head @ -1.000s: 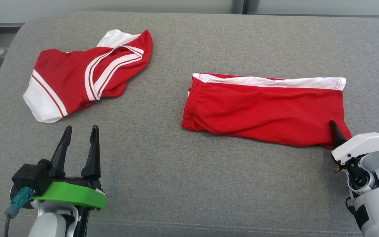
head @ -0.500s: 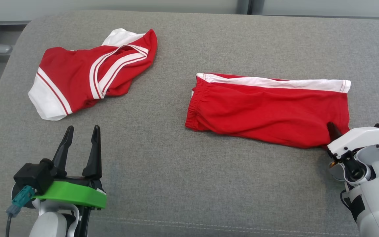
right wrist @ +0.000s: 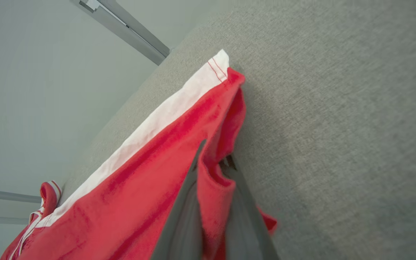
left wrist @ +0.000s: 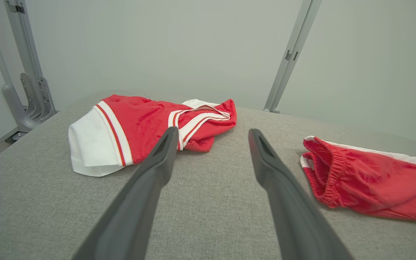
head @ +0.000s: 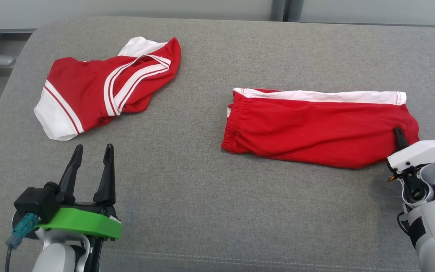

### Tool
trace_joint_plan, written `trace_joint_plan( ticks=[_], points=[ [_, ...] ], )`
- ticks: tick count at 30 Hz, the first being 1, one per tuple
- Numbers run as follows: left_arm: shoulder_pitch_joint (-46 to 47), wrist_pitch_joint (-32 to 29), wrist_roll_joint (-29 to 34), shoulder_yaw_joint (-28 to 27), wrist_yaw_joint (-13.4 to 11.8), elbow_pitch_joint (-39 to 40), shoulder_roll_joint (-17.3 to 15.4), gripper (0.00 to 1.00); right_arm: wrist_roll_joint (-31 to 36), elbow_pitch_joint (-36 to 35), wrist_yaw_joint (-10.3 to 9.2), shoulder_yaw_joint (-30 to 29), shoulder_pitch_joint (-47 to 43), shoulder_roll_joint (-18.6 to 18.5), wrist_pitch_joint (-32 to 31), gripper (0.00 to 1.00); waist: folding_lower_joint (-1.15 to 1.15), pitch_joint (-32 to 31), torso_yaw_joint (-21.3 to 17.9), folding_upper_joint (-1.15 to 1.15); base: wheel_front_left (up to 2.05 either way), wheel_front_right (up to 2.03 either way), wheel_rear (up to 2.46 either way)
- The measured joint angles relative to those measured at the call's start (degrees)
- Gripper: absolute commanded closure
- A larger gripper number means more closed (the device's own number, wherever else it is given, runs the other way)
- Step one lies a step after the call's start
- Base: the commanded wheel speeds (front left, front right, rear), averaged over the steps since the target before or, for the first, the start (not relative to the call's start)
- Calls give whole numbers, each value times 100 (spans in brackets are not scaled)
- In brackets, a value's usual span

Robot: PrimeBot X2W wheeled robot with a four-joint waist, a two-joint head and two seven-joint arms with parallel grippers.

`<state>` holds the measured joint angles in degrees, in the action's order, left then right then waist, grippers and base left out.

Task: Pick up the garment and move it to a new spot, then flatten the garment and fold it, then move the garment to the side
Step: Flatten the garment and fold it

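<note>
Red shorts (head: pixel 315 132), judged light and limp, are pinched at a hem corner by the closed right gripper (head: pixel 399 134), while the left gripper (head: pixel 91 151) is held open, empty.

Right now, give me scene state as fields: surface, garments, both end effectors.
surface: grey padded table
shorts: red with a white side stripe, laid out lengthwise on the right half, waistband toward the left
shirt: red and white, crumpled, far left, apart from the shorts
left end effector: open, empty, short of the shirt
right end effector: shut on the shorts' right end, cloth pinched in it
stage: shorts look folded; probably about to be folded further
</note>
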<state>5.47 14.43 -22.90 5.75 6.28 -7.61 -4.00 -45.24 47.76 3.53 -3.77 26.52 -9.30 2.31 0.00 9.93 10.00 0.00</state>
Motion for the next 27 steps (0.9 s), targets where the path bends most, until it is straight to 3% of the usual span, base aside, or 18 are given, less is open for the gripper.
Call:
trace_joint_plan(
  ticks=[7,13,27],
  points=[
    [-2,1,0,-60,1,-34,20,0,213,75,102,35,-16,-230,423,100,0,-82,-95,0,0,0,0],
    [-3,0,0,-26,8,-63,74,0,769,-113,204,464,-7,-489,790,100,0,-151,-149,0,0,0,0],
    [-2,0,-9,115,53,-132,111,0,1544,-555,353,1845,297,-91,925,100,0,-224,127,0,0,0,0]
  ],
)
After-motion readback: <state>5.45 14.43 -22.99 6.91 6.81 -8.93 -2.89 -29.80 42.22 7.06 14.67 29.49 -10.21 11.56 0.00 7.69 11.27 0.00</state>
